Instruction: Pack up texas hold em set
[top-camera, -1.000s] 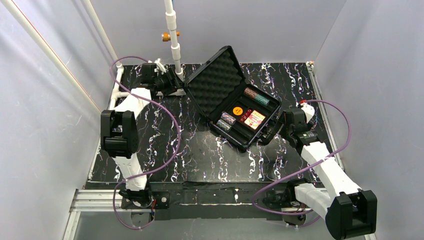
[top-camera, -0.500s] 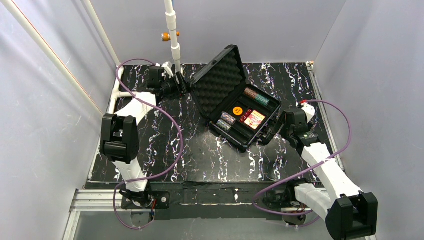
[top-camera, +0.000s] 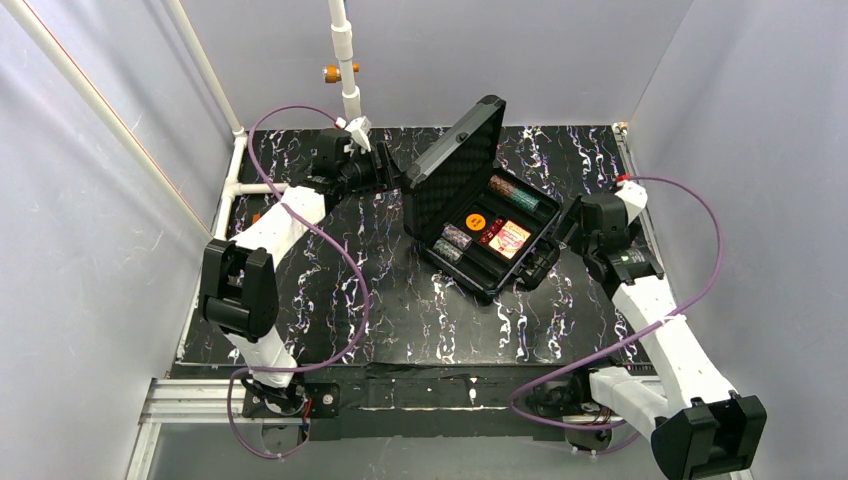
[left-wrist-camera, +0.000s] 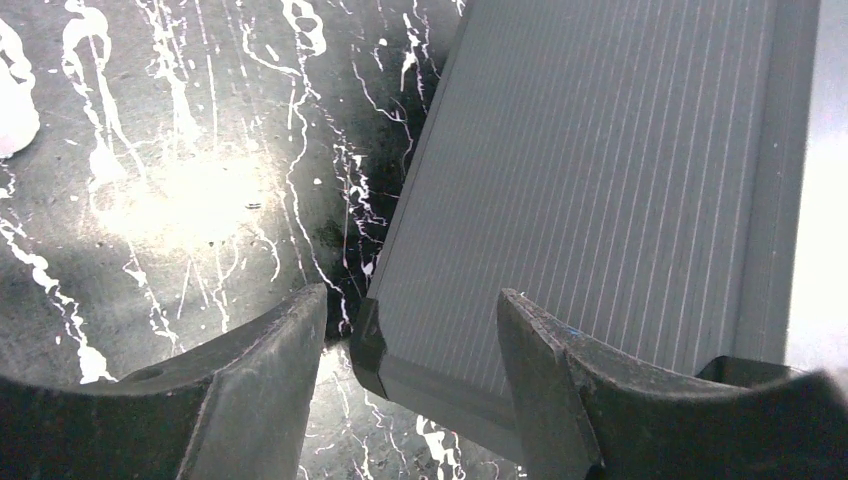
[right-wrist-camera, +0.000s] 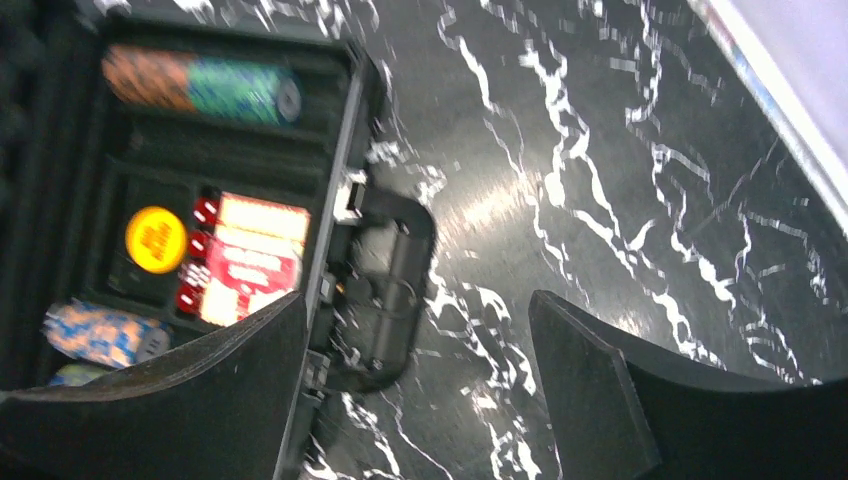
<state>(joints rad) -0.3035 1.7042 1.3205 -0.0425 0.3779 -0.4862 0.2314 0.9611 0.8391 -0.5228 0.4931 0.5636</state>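
Case (top-camera: 478, 284), lid (top-camera: 452, 152) half raised, left gripper (left-wrist-camera: 412, 302) spread behind it, right gripper (right-wrist-camera: 415, 305) spread, empty

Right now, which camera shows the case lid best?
The top external view: the whole lid shows, tilted up, foam side toward the tray. The left wrist view shows a large part of its ribbed outer face, close up. The right wrist view shows the tray's contents, blurred, and hardly any lid.

Black case (top-camera: 455, 165), orange disc (top-camera: 475, 220), red-yellow card box (top-camera: 511, 238), table (top-camera: 400, 310) — black, white-veined marbling
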